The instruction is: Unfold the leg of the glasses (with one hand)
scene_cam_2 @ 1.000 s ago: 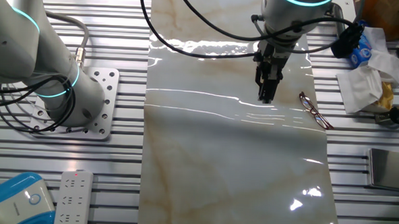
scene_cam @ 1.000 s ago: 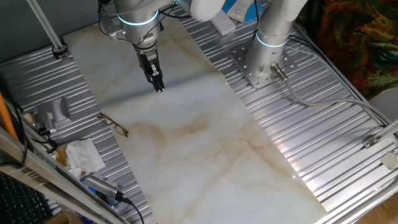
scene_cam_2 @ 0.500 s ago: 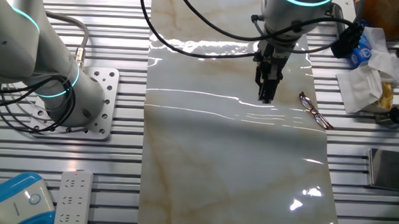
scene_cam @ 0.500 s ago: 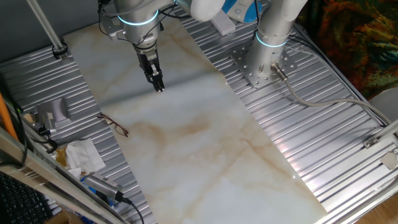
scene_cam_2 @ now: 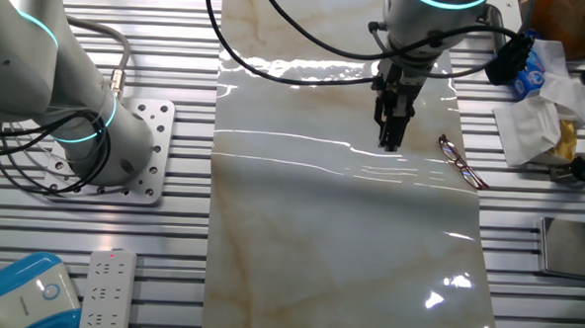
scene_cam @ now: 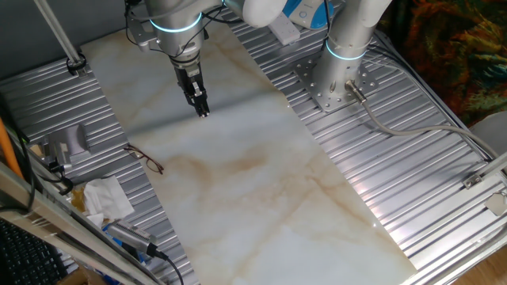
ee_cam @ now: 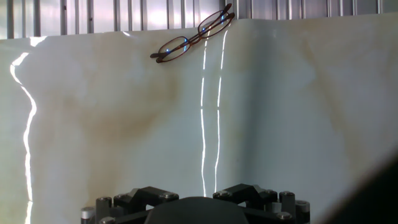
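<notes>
The glasses are small, with a thin reddish-brown wire frame. They lie folded at the left edge of the marble sheet, partly over the ribbed metal. In the other fixed view the glasses sit right of my gripper, a short gap away. My gripper hangs just above the sheet with its fingers together and nothing held. In the hand view the glasses lie far ahead at the sheet's top edge; only the hand's black body shows along the bottom, not the fingertips.
Crumpled tissue and cables lie beyond the glasses at the table's side. A metal block rests on the ribbed surface. A second arm's base stands across the sheet, with a white power strip nearby.
</notes>
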